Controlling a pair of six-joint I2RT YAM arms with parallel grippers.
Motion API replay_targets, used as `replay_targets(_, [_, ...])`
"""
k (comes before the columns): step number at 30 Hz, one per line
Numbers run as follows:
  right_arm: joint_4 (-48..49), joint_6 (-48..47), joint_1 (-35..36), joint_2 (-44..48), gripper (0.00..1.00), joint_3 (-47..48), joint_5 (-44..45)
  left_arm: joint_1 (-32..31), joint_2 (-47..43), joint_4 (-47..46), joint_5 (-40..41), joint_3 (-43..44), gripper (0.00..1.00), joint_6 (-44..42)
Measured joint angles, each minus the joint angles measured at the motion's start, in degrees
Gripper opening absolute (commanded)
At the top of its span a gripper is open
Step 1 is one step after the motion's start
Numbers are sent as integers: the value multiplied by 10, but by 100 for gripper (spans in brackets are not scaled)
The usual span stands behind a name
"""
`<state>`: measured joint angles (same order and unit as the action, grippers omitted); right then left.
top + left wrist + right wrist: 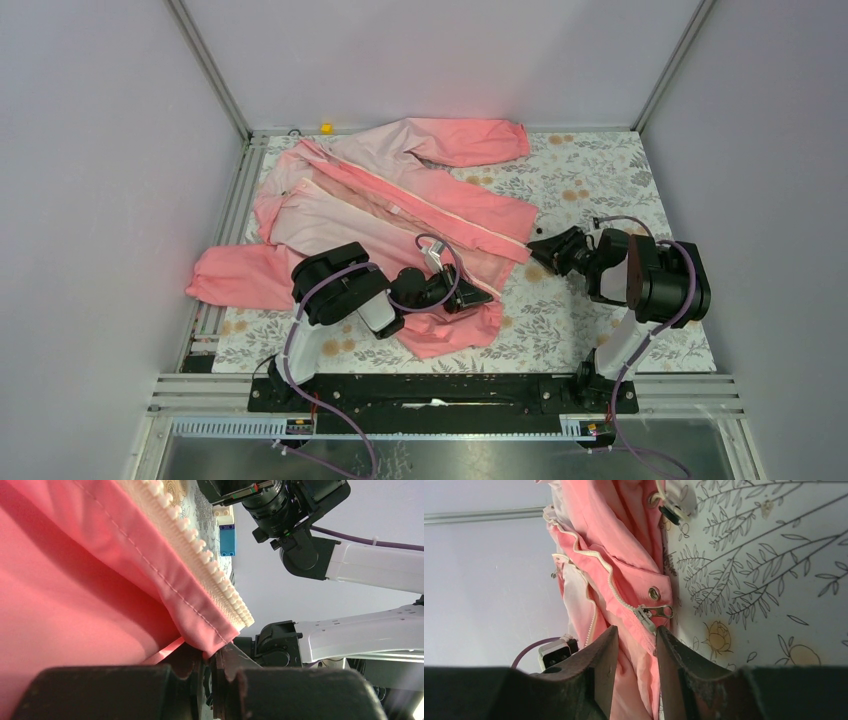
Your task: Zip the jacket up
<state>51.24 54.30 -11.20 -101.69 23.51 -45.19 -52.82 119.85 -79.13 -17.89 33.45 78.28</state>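
two arms reach onto a floral table cover where the jacket lies spread open. its collar is toward the far left corner, one sleeve runs along the back wall, and the other trails to the left edge. in the top view the left arm covers much of the jacket's lower front, so the zipper's bottom end on that side cannot be followed.

the left gripper sits over the near hem, and from above its tips are lost against the dark wrist. its own camera shows the fingers pressed together on the bottom corner of a coral front panel, just where the row of whitish zipper teeth ends. the panel itself runs out of frame at the left.

the right gripper is at the jacket's other hem corner. in its wrist view the fingers stand slightly apart, with pink fabric showing through the narrow gap and nothing visibly pinched. just past the tips lies the zipper slider, its pull tab pointing onto the cover, beside a metal eyelet.

a white cord end is cut off at the top edge. a small yellow object by the back rail is too small to identify.
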Motion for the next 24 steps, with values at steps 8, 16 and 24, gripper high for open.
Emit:
replay_targets(8, [21,-2,1,-8,36,0,-9,0,0,0,1,0,0,30])
replay_targets(16, [74,-5,6,-16,26,1,-32,0,0,0,1,0,0,75])
replay_targets(24, [134,-10,28,-25,0,21,-54,0,-12,30,0,3,0,108])
